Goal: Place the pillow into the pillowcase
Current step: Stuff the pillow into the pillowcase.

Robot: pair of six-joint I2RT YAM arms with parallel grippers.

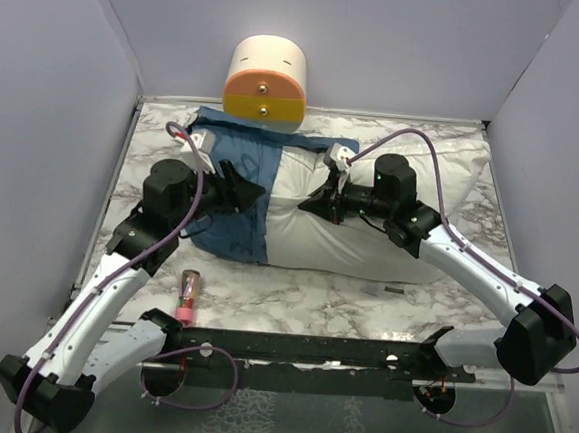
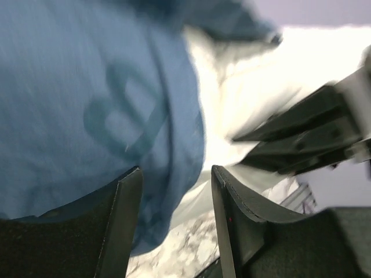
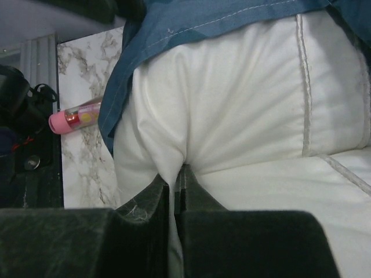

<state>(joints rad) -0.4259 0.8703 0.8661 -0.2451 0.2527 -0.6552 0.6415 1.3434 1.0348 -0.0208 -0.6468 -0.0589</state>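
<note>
The white pillow (image 1: 312, 246) lies across the marble table, its left end inside the blue pillowcase (image 1: 230, 234). My right gripper (image 1: 306, 206) is shut on a pinched fold of the pillow (image 3: 243, 104) close to the pillowcase's hem (image 3: 191, 23); the fold runs up between the tips of this gripper (image 3: 177, 174). My left gripper (image 1: 255, 190) sits over the pillowcase at its open edge. In the left wrist view this gripper (image 2: 174, 194) is open, and the loose blue pillowcase (image 2: 87, 104) hangs in front of and partly between its fingers, with the pillow (image 2: 249, 87) beyond.
A cream-and-orange cylinder (image 1: 267, 79) stands at the back wall behind the pillowcase. A pink bottle (image 1: 189, 297) lies on the marble near the front left, also seen in the right wrist view (image 3: 78, 116). A black rail (image 1: 309, 348) runs along the near edge. Walls enclose three sides.
</note>
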